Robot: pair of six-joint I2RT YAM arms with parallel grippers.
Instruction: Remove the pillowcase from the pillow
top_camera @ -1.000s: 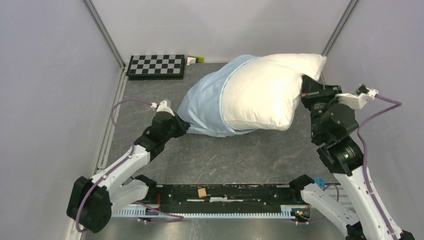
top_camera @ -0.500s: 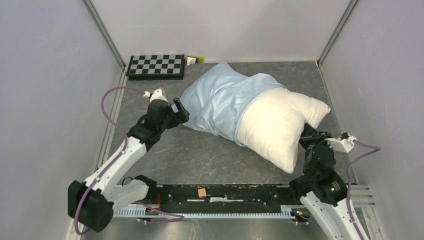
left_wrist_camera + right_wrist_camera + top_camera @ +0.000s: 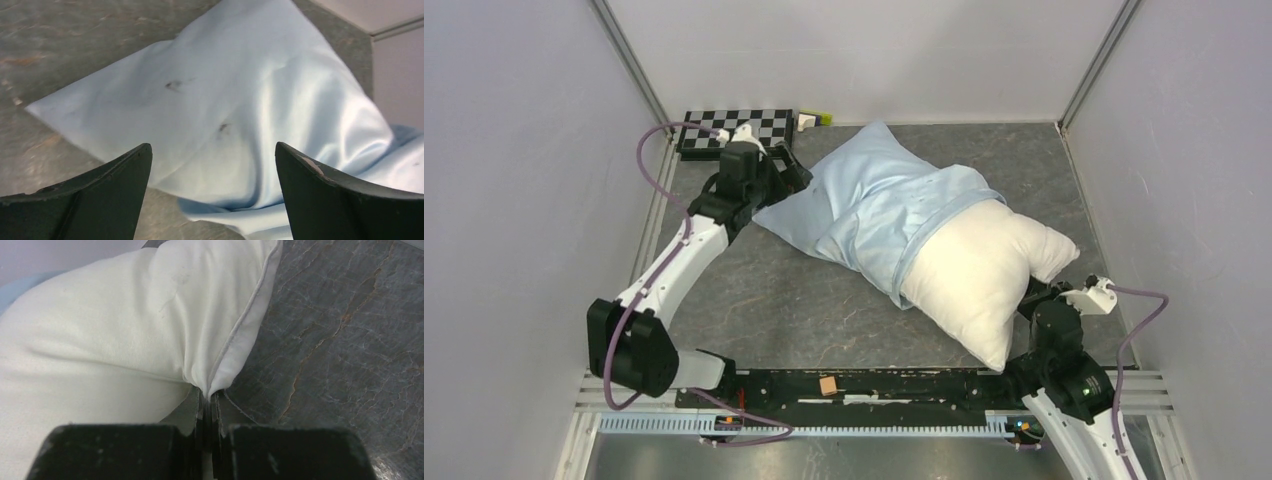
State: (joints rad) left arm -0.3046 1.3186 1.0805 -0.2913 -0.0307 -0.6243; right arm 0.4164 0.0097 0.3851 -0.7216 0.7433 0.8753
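Observation:
The pale blue pillowcase (image 3: 871, 205) lies crumpled over the far left half of the cream-white pillow (image 3: 979, 272), whose near right half sticks out bare. My left gripper (image 3: 789, 175) hovers open at the pillowcase's far left corner; in the left wrist view the pillowcase (image 3: 225, 115) fills the space beyond my spread left gripper (image 3: 214, 152), which holds nothing. My right gripper (image 3: 1031, 295) is shut on the pillow's seamed edge (image 3: 235, 347); in the right wrist view the fabric is pinched between the right gripper's (image 3: 209, 396) fingers.
A black-and-white checkerboard (image 3: 706, 128) lies at the far left, with a small yellow-green item (image 3: 814, 118) beside it. Pale walls enclose the grey stone-patterned table (image 3: 824, 310). A small tan block (image 3: 828, 385) sits on the near rail.
My left gripper let go of the pillowcase, opened and moved away toward the far side. My right gripper pulled the pillow down toward the near right, baring more of it.

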